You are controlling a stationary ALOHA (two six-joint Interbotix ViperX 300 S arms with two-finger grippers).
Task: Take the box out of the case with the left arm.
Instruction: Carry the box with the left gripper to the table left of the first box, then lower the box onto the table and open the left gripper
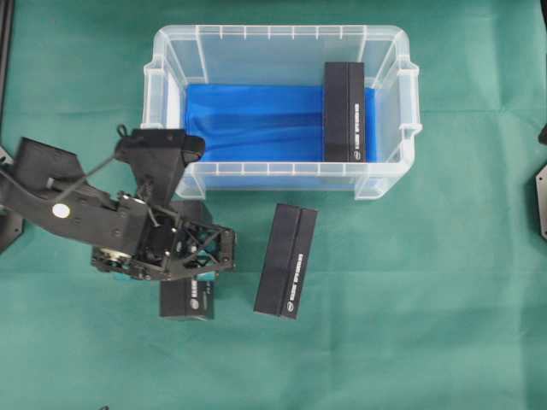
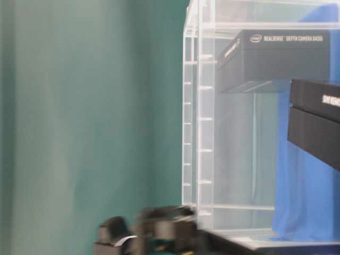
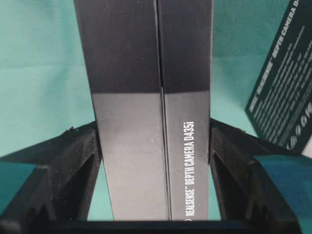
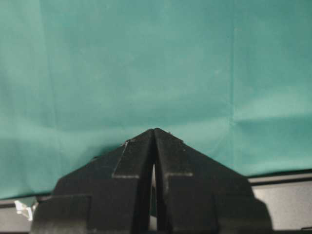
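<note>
My left gripper (image 1: 190, 256) is shut on a black box (image 1: 186, 301) outside the case (image 1: 273, 32), over the green cloth to its front left. In the left wrist view both fingers press the long sides of this box (image 3: 146, 73), which is printed "REALSENSE DEPTH CAMERA D435i". I cannot tell whether its far end touches the cloth. The clear case has a blue lining (image 1: 256, 120). Another black box (image 1: 344, 111) stands at the case's right end. My right gripper (image 4: 154, 134) is shut and empty over bare cloth.
A third black box (image 1: 286, 260) lies on the cloth in front of the case, just right of my left gripper, and it shows at the right edge of the left wrist view (image 3: 285, 83). Green cloth (image 1: 444, 325) covers the whole table.
</note>
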